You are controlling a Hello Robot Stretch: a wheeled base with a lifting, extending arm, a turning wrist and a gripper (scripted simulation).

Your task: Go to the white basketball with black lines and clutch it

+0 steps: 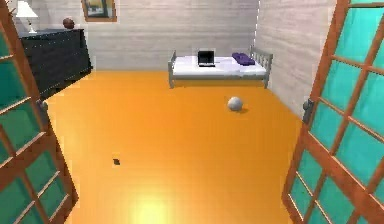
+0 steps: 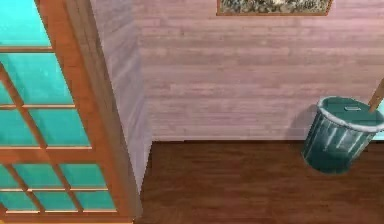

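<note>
- Pale ball (image 1: 235, 103) on orange floor (image 1: 150, 130), near bed (image 1: 220, 68).
- Glazed doors (image 1: 20, 150) at both sides.
- Dark green bin (image 2: 340, 133) near wall (image 2: 250, 80).
- Gripper's jaws: cannot tell.

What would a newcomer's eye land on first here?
A bright orange floor spreads across the forward view, framed by teal-paned doors at both sides, with a pale ball lying on it before the bed at the far end. A dark green bin stands at the arm side view's right.
</note>
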